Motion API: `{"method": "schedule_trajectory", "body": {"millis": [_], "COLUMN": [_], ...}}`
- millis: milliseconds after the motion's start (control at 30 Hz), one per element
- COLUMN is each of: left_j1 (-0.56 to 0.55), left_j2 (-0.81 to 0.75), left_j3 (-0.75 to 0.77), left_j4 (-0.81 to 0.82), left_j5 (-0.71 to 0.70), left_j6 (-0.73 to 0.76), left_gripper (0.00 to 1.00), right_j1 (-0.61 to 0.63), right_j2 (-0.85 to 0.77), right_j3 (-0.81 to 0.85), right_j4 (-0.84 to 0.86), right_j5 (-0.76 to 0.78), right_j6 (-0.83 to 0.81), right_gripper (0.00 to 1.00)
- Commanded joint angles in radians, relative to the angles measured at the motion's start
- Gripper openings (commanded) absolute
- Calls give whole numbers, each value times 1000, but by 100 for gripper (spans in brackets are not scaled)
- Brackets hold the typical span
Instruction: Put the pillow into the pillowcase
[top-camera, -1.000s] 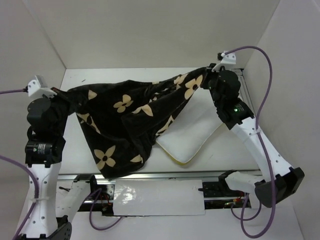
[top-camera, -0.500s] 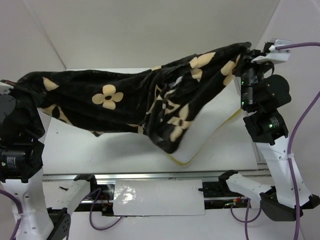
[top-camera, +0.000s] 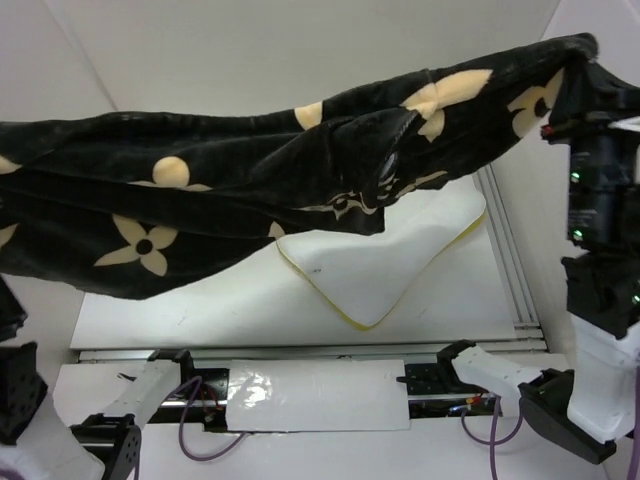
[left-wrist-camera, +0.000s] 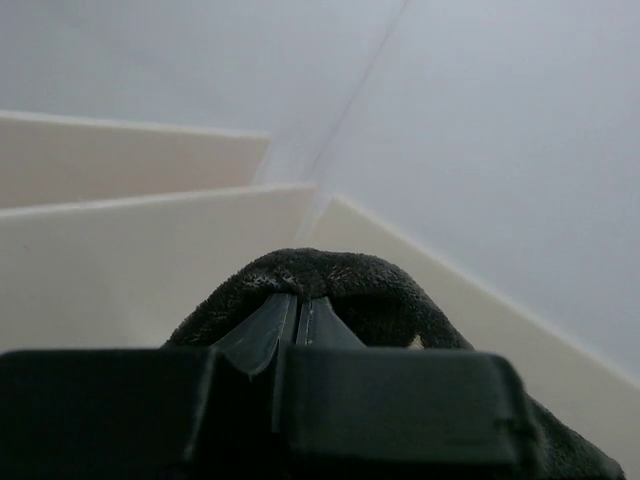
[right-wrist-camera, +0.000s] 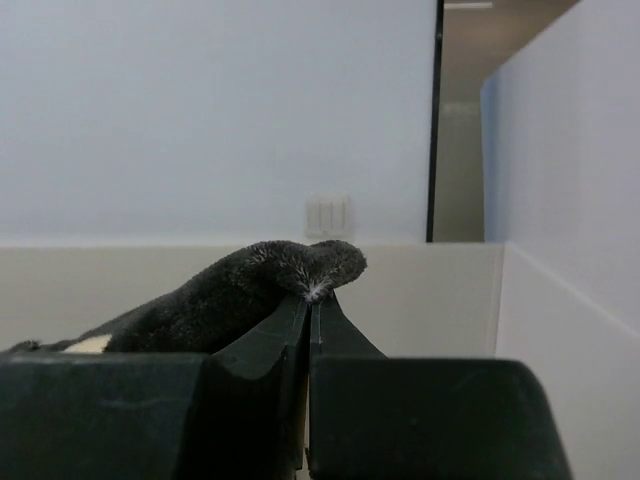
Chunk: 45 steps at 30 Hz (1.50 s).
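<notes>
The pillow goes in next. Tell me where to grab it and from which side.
Probably the near corner of the pillow, approached low from the near side: it lies bare on the table, clear of the hanging pillowcase, and its yellow-piped seam is thin enough to pinch. The left gripper and right gripper are shut on the pillowcase.

Overhead, wrists close-up — (pillowcase (top-camera: 250, 190) shared)

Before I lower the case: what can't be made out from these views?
- Top view: the pillowcase hides the far part of the pillow; the case's left end runs off the frame.
- All views: pillowcase opening lost in folds.
- Wrist views: left gripper and right gripper show only pinched fabric, nothing below.
</notes>
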<state>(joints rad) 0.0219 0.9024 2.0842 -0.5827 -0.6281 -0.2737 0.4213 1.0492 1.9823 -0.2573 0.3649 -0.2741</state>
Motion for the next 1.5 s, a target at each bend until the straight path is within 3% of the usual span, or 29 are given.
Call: {"method": "schedule_trajectory", "body": {"millis": [0, 233, 500, 633, 767, 900, 1000, 1067, 1200, 1467], "left_j1": [-8, -27, -14, 58, 150, 205, 228, 228, 228, 257], "left_j2": [3, 99, 274, 403, 545, 794, 960, 1032, 1057, 687], "left_j3": [57, -2, -395, -475, -535, -405, -325, -273, -196, -377], "left_j4": [155, 191, 319, 276, 325, 249, 199, 185, 126, 221], "left_j5": [-51, -42, -186, -127, -81, -142, -91, -78, -194, -121], "left_j6": [113, 122, 44, -53, -120, -177, -196, -216, -228, -199], "left_gripper": [0, 0, 0, 0, 0, 0, 0, 0, 0, 0], "right_j1": [2, -16, -25, -79, -128, -128, -105, -82, -38, 91], "right_j2": [-20, 12, 231, 375, 599, 855, 900, 900, 769, 387], "right_j3": [76, -104, -527, -663, -611, -447, -436, -436, -482, -612], "right_j4": [-26, 118, 412, 547, 547, 460, 460, 460, 411, 354], "right_j5": [-99, -40, 163, 122, -56, -95, -40, 0, 19, -7], "right_j6": [4, 33, 145, 214, 265, 216, 205, 196, 178, 164], "right_gripper": [0, 0, 0, 0, 0, 0, 0, 0, 0, 0]}}
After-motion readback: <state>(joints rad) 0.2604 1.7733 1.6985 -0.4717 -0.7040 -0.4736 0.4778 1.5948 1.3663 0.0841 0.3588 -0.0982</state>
